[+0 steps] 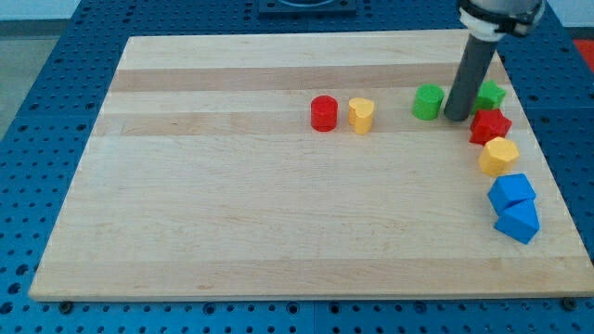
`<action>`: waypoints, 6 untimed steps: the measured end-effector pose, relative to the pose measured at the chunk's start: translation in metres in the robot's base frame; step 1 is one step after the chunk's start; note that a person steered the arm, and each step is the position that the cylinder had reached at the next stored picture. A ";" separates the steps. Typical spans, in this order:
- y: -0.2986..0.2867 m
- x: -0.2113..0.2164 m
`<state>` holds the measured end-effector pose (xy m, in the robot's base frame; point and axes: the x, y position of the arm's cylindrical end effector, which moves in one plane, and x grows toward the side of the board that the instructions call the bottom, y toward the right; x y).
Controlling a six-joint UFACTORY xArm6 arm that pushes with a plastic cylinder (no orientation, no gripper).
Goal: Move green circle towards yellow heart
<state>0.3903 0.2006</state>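
My tip [457, 119] rests on the wooden counter [232, 223] near the view's upper right, just to the right of the green circle [428, 102] and so close that I cannot tell whether the two touch. There are no fingers on this arm, only the straight dark rod, so nothing is either apart or clamped. The green circle sits in the upper right part of the counter, and the yellow heart [361, 115] lies to its left, a clear gap between them. A red cylinder [323, 113] stands just beside the yellow heart on its left. On the far side of my rod, toward the view's right, a second green block [491, 95] is partly hidden, so its shape is unclear. Below that sits a red star-like block [490, 126], then a yellow hexagon [498, 156] touching it, and two blue blocks [511, 192] [518, 221] stacked closely toward the view's lower right edge.
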 end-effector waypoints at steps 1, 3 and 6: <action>-0.001 0.003; -0.011 -0.036; -0.083 -0.037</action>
